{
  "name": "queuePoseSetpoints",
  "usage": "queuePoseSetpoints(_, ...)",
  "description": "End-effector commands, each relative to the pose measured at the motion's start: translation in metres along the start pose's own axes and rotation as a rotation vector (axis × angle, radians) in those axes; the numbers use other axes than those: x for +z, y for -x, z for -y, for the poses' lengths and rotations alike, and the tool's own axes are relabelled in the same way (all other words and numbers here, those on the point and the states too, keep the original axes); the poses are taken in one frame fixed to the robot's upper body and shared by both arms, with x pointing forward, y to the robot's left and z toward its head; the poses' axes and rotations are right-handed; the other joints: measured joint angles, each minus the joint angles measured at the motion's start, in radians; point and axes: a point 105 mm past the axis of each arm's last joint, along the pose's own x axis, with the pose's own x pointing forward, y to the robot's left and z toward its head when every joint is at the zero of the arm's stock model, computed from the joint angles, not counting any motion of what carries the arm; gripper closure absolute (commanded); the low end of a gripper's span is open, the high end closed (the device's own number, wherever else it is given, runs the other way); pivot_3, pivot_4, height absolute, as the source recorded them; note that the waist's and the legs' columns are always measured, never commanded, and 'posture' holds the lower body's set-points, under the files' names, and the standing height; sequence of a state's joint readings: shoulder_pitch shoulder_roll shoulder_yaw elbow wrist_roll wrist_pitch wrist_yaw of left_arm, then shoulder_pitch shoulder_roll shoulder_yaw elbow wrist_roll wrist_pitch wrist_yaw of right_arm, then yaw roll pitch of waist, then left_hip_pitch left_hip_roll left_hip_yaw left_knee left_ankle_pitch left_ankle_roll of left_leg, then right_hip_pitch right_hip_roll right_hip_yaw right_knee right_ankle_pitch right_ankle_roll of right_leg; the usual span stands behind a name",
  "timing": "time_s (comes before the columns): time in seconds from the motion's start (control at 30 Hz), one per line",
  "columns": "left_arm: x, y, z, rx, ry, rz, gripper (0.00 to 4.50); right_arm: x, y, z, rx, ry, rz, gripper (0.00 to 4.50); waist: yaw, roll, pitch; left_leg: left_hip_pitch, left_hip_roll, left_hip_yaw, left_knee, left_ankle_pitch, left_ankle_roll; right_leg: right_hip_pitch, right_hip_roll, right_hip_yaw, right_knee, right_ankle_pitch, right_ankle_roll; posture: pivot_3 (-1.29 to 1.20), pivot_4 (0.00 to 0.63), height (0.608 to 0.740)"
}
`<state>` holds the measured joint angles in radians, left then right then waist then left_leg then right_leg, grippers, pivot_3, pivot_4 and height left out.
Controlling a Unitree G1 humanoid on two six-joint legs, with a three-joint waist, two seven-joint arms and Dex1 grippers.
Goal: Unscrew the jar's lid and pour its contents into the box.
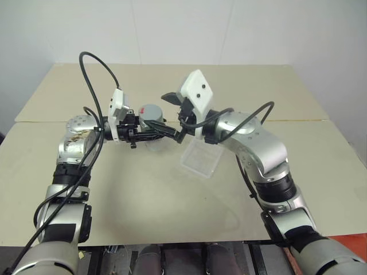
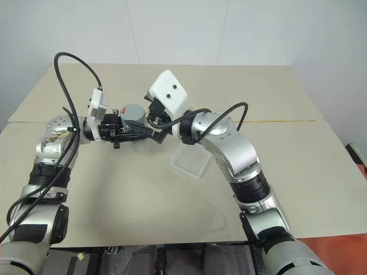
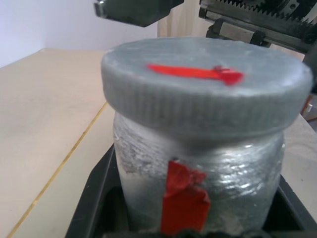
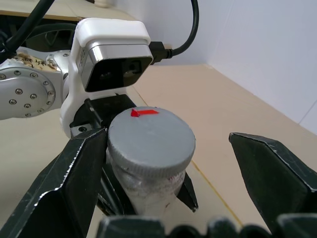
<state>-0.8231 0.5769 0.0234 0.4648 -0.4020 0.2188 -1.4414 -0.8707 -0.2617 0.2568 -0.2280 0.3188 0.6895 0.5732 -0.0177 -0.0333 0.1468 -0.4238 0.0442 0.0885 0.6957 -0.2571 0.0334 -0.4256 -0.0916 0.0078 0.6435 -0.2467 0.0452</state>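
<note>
The table (image 1: 172,195) is a beige surface with a seam line running across it behind both arms.

The box (image 1: 199,158) is a clear, shallow plastic tray resting on the table. It lies just below and beside the right gripper, on the side away from the left gripper. It is empty.

The left gripper (image 2: 150,132) is held above the table, pointing level toward the robot's right. Its fingers are pressed against the jar (image 3: 198,188), one on each side of the body, so the jar is pinched and lifted clear of the table. The jar stands upright between the fingers. Its wall appears frosted grey, with a red tab on the side. The contents cannot be made out through the wall.

The right gripper (image 4: 171,173) is positioned at the jar from the opposite side, with its two fingers spread wide. One finger (image 4: 74,183) lies close against the lid's rim; actual contact cannot be confirmed. The other finger (image 4: 272,173) stands well apart from the lid.

The lid (image 4: 150,135) is a round grey cap with a ribbed edge, seated on top of the jar. A red mark (image 3: 198,72) lies on its top face.
</note>
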Motion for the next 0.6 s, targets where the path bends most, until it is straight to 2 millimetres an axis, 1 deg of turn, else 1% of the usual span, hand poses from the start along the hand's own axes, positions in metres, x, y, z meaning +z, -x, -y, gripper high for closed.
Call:
queuePoseSetpoints(0.03,0.017,0.004,0.003,-0.018,-0.06,0.047,2.56,0.011,0.012,0.008,-0.018,0.016,0.043,0.03,0.0,0.0,0.0,0.0,0.0,0.0,0.0,0.0,0.0,0.0,0.0,0.0,0.0,0.0,0.0,0.0,0.15,0.74)
queuePoseSetpoints(0.13,0.017,0.004,0.004,-0.023,-0.059,0.047,2.56,0.015,0.015,0.001,0.035,0.002,0.071,0.03,0.002,0.0,0.0,0.0,0.0,0.0,0.0,0.0,0.0,0.0,0.0,0.0,0.0,0.0,0.0,0.0,0.15,0.74)
queuePoseSetpoints(0.23,0.017,0.004,0.005,-0.032,-0.06,0.045,2.56,0.02,0.016,0.001,0.051,-0.026,0.098,0.03,0.002,0.0,0.0,0.0,0.0,0.0,0.0,0.0,0.0,0.0,0.0,0.0,0.0,0.0,0.0,0.0,0.15,0.74)
queuePoseSetpoints(0.37,0.017,0.002,0.006,-0.051,-0.061,0.043,2.56,0.024,0.012,0.002,0.055,-0.04,0.114,0.03,0.001,0.0,0.0,0.0,0.0,0.0,0.0,0.0,0.0,0.0,0.0,0.0,0.0,0.0,0.0,0.0,0.15,0.74)
queuePoseSetpoints(0.5,0.017,0.0,0.007,-0.064,-0.063,0.041,2.56,0.029,0.008,-0.004,0.102,-0.056,0.137,0.03,0.001,0.0,0.0,0.0,0.0,0.0,0.0,0.0,0.0,0.0,0.0,0.0,0.0,0.0,0.0,0.0,0.15,0.74)
queuePoseSetpoints(0.6,0.017,-0.001,0.008,-0.072,-0.066,0.042,2.56,0.03,0.003,-0.009,0.127,-0.065,0.14,0.03,0.001,0.0,0.0,0.0,0.0,0.0,0.0,0.0,0.0,0.0,0.0,0.0,0.0,0.0,0.0,0.0,0.15,0.74)
